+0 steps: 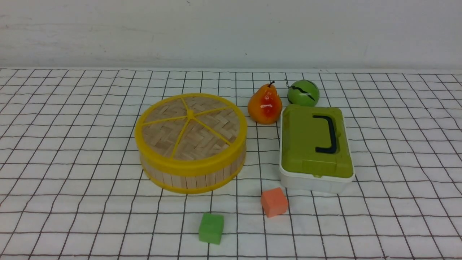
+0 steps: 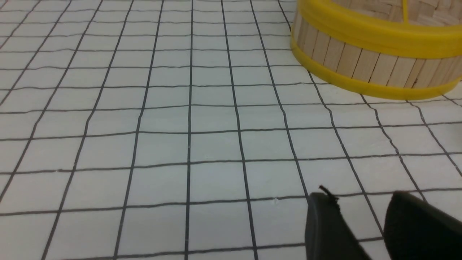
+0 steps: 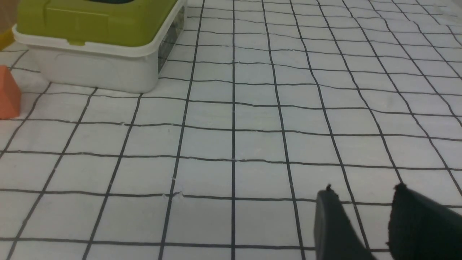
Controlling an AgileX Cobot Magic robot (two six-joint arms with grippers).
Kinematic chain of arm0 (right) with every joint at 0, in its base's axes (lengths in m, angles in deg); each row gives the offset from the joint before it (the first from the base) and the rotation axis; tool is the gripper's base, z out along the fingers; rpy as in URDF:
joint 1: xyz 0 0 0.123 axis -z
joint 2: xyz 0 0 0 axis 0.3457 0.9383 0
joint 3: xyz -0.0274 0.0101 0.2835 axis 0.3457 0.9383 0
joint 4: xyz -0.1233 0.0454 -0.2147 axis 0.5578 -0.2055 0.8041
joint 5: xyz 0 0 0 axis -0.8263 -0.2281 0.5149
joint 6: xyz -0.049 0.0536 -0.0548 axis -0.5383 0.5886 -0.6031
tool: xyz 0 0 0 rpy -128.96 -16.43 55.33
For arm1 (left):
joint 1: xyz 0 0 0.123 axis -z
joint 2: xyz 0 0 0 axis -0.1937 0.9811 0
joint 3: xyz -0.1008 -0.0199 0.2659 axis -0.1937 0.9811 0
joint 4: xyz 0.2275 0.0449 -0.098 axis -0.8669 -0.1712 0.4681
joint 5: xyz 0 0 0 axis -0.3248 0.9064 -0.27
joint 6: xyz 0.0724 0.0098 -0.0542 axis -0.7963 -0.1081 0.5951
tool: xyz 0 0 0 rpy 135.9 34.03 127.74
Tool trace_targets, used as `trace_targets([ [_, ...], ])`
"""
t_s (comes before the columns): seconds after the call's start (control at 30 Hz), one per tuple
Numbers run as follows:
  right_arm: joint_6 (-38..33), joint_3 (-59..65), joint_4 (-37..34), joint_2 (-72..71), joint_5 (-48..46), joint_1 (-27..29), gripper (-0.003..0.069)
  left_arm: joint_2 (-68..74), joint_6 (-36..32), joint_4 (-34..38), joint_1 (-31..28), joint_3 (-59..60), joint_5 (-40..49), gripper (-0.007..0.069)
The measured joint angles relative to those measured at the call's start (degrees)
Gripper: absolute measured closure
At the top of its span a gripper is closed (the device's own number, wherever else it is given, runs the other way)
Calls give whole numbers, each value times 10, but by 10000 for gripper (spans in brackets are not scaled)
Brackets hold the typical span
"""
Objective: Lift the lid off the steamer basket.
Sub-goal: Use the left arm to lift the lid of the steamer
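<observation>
The steamer basket (image 1: 191,175), a round tub of light wooden slats with yellow rims, stands left of centre on the checked cloth. Its lid (image 1: 190,127), woven bamboo with a yellow rim and yellow spokes, sits flat on top of it. Neither arm shows in the front view. In the left wrist view the basket (image 2: 361,59) lies some way off, and my left gripper (image 2: 361,196) hangs open over bare cloth with nothing between its fingers. My right gripper (image 3: 362,191) is likewise open over bare cloth, holding nothing.
A white box with a green lid and black handle (image 1: 314,146) stands right of the basket. Behind it are a pear (image 1: 264,104) and a green ball (image 1: 303,93). An orange cube (image 1: 274,202) and a green cube (image 1: 211,228) lie in front.
</observation>
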Motion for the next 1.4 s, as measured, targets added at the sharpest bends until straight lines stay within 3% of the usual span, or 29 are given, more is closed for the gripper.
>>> trace_targets([
  [0.2,0,0,0,0,0,0,419,0,0,0,0,0,-94,386],
  [0.57,0,0,0,0,0,0,419,0,2,0,0,0,-386,386],
  [0.67,0,0,0,0,0,0,419,0,42,1,0,0,-465,386],
  [0.7,0,0,0,0,0,0,419,0,84,2,0,0,-509,385],
  [0.83,0,0,0,0,0,0,419,0,172,18,0,-1,-567,411],
  [0.9,0,0,0,0,0,0,419,0,198,26,0,-21,-537,457],
  [1.0,0,0,0,0,0,0,419,0,200,30,0,-99,-402,596],
  [1.03,0,0,0,0,0,0,419,0,198,30,0,-105,-392,613],
  [1.07,0,0,0,0,0,0,419,1,185,30,0,-140,-325,637],
  [1.4,0,0,0,0,0,0,419,208,119,26,0,-358,-61,637],
])
